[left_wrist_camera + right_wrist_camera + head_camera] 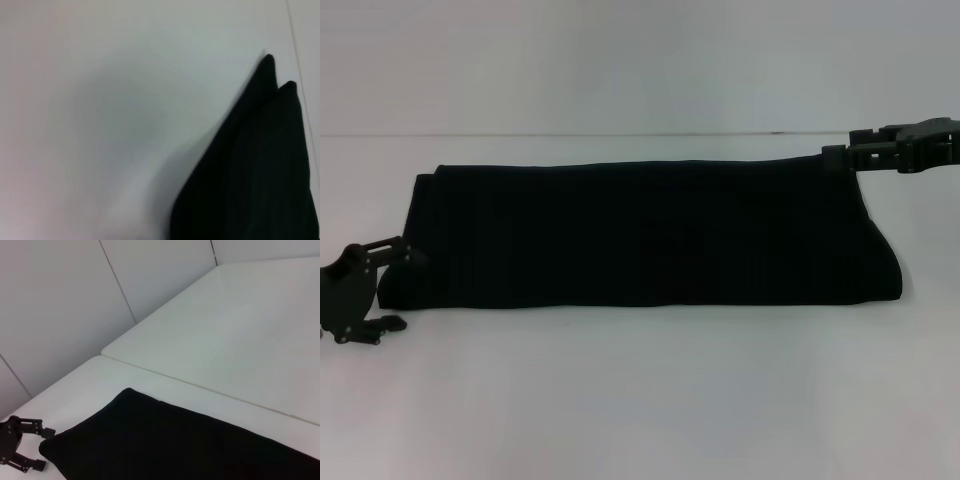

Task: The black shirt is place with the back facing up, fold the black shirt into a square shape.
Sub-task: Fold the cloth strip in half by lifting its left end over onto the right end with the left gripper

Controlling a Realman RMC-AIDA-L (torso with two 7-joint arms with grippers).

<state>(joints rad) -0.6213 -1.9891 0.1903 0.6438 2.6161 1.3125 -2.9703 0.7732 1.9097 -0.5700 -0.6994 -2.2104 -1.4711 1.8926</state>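
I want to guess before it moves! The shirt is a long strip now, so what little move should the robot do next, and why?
Probably the left gripper should close on the near left end of the black shirt. It is a long strip, not square, and that gripper sits open right beside that end.

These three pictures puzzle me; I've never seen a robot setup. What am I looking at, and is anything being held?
A two-armed robot folds laundry on a white table. The wide picture comes from its head; the other two from cameras on its wrists. The long dark band is the black shirt, already folded into a strip. The left end effector sits open at the shirt's left end. The right end effector is at the far right corner; it is open and grips no cloth.
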